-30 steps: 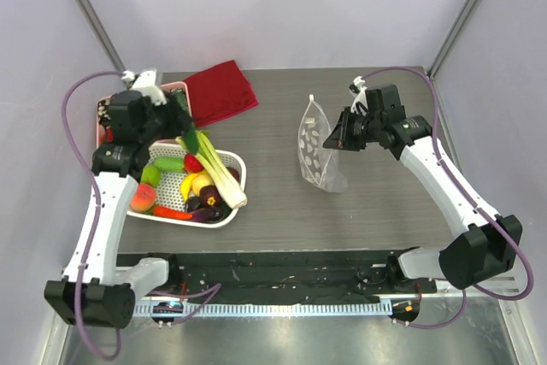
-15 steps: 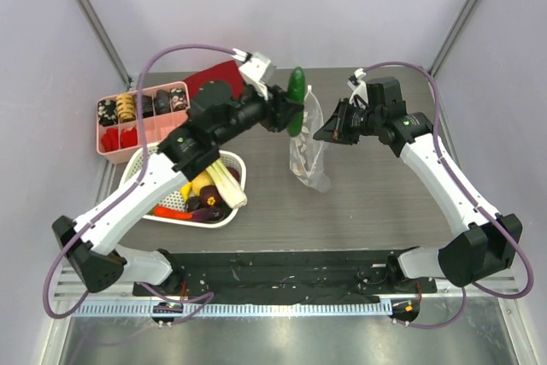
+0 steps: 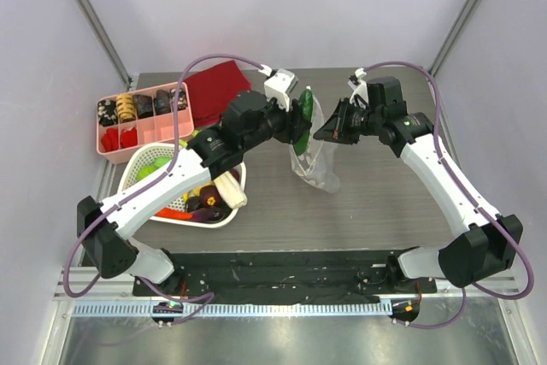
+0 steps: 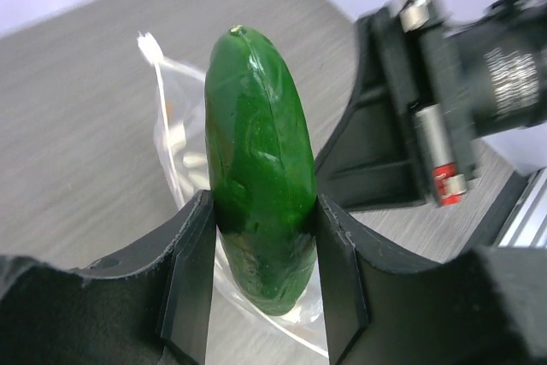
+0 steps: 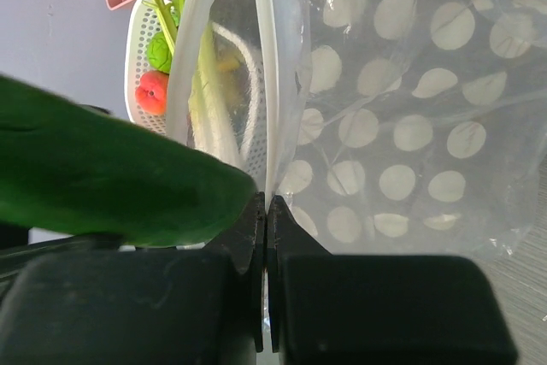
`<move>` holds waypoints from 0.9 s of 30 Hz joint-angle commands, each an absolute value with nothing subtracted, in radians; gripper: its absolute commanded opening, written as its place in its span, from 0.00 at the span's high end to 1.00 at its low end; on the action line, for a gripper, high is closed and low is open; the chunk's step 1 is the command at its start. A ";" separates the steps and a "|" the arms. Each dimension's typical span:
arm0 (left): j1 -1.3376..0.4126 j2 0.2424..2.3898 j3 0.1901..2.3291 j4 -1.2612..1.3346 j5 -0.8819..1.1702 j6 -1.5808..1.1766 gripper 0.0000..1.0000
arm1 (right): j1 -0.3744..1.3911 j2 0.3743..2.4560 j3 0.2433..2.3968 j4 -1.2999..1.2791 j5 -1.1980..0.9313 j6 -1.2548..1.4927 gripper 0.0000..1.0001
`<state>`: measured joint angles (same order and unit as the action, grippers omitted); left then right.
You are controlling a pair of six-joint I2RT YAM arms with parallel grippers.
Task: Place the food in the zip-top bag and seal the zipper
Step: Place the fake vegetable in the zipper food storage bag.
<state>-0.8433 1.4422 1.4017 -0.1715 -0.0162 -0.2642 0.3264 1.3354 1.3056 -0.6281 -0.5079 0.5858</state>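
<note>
**Q:** Left arm pose?
**A:** Stretched forward and to the right over white basket [image 3: 184,218]. left gripper [image 4: 265,245] clamped around lower half of green cucumber [image 4: 259,151], tip pointing away from fingers.

**Q:** Right arm pose?
**A:** Elbow bent, reaching left. right gripper [image 5: 265,211] pinched fully onto zipper [image 5: 272,66]. zip-top bag [image 3: 314,160] hanging beneath fingers, cucumber just beside its mouth.

Glossy cucumber [image 4: 261,168] against a clear, crinkled plastic bag [image 5: 410,126]

The cucumber's green skin was smooth and shiny, catching highlights. The bag was thin see-through film, creased, printed with flat white dots. The left gripper [image 4: 263,203] looked matt black. The table [image 3: 359,211] showed dull grey wood grain, the red cloth [image 3: 218,87] looked soft, and the white basket [image 3: 226,215] was perforated plastic.
</note>
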 commanded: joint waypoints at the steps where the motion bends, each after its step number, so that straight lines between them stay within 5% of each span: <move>1: -0.847 1.450 1.391 -0.248 -0.043 -0.339 0.93 | 0.331 1.293 1.322 -0.583 -0.517 0.584 0.99; 7: -0.847 1.488 1.434 -0.331 -0.011 -0.411 0.84 | 0.331 1.290 1.318 -0.566 -0.532 0.594 0.99; 12: -0.825 1.542 1.532 -0.485 0.053 -0.462 0.46 | 0.333 1.276 1.321 -0.560 -0.535 0.586 0.99; 21: -0.649 1.370 1.513 -0.602 0.283 -0.361 0.00 | 0.331 1.215 1.278 -0.591 -0.514 0.542 0.99; 27: -0.235 1.258 1.460 -0.839 0.725 -0.088 0.00 | 0.333 1.172 1.235 -0.587 -0.520 0.531 0.99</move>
<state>-0.4427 1.3331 1.4876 -0.6445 0.4297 -0.3294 0.3264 1.2144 1.2446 -0.6106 -0.5182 0.5552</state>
